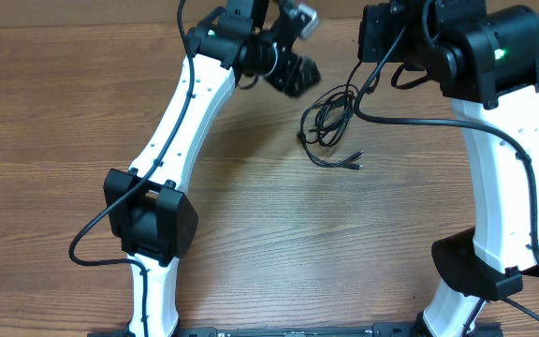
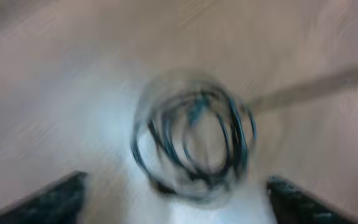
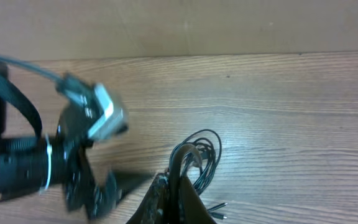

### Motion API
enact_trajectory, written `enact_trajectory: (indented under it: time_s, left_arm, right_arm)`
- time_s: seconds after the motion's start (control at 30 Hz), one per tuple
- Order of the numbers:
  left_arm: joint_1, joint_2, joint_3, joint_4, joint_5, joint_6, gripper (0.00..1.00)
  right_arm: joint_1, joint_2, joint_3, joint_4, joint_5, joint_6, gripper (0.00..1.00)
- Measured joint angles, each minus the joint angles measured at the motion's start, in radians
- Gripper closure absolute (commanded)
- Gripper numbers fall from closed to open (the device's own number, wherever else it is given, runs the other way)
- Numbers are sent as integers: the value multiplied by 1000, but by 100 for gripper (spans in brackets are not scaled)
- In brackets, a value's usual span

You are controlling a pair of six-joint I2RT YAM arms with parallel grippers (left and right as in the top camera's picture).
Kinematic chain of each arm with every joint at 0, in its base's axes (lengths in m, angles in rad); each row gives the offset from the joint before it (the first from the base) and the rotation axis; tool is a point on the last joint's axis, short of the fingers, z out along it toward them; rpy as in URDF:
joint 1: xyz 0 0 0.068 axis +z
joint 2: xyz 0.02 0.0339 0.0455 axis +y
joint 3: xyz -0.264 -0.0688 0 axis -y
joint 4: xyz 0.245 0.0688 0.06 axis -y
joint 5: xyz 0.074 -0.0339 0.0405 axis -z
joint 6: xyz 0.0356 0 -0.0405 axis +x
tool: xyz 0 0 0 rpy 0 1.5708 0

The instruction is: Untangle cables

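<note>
The cables [image 1: 328, 120] lie as a small black coil on the wooden table, right of centre at the back, with two plug ends [image 1: 354, 163] trailing towards the front. My left gripper [image 1: 293, 70] hovers just left of the coil, blurred with motion. In the left wrist view its fingers stand wide apart at the bottom corners, the left gripper [image 2: 176, 185] open, with the blurred cables [image 2: 232, 134] ahead between them. In the right wrist view my right gripper [image 3: 180, 186] is shut on a strand that rises from the cables [image 3: 199, 155] in a loop.
The left arm's wrist [image 3: 73, 155] crosses the left of the right wrist view, close to the coil. The right arm [image 1: 494, 56], with its thick black wires, hangs over the back right. The back edge of the table [image 3: 229, 55] runs behind the coil.
</note>
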Motion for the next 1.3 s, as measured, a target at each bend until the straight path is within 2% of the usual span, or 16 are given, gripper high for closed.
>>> enact_trajectory:
  time_s: [0.2, 0.37, 0.8, 1.27, 1.3]
  left_arm:
    - [-2, 0, -1, -192, 1, 87, 1]
    - [-12, 0, -38, -195, 3, 130, 0]
    - [-135, 0, -211, 53, 3, 169, 1]
    - [-140, 1, -251, 144, 3, 103, 0]
    - [-144, 1, -251, 156, 3, 93, 3]
  right_arm:
    - [-13, 0, 0, 16, 10, 0, 96]
    - [-53, 0, 0, 17, -3, 0, 96]
    - [-79, 0, 0, 52, -149, 16, 96]
    - [-79, 0, 0, 77, -248, 43, 96]
    - [-79, 0, 0, 77, -248, 46, 96]
